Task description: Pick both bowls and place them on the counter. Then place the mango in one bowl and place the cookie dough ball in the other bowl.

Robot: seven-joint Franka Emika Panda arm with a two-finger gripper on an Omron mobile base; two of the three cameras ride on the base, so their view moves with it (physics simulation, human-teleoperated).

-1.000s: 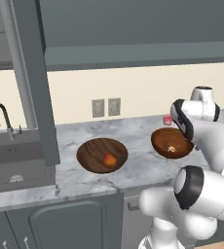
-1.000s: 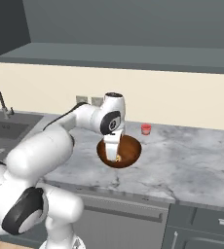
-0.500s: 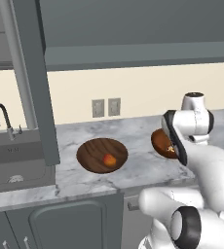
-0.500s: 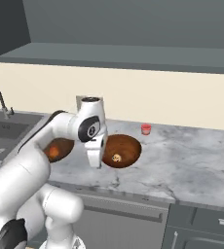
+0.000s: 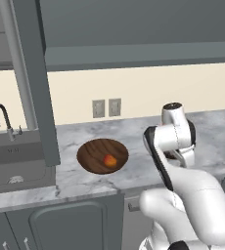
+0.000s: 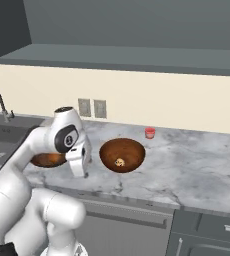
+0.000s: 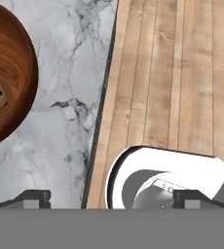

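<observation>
From where I'm driving this thing, both wooden bowls are sitting on the long grey-white marble table [image 6: 197, 170]. The wide, shallow dark brown wooden bowl [image 5: 102, 156] has the small oval orange-red mango [image 5: 110, 160] lying inside it, a bit right of centre in the left base view. The deeper reddish-brown wooden bowl [image 6: 122, 155] is off to its right with the tiny tan speckled cookie dough ball [image 6: 120, 162] resting at the bottom; the hand view catches that same bowl's edge at the left with the ball in it. A small red cylindrical cup [image 6: 150, 132] stands further back near the wall, apart from the bowls. The tool [image 6: 80, 170] hangs in front of the table between the two bowls in the right base view, pointing down, its fingers spread wide with nothing between them. In the hand view the two dark fingertips [image 7: 34, 197] sit far apart, looking down past the table's front edge at a wooden plank floor [image 7: 182, 73].
</observation>
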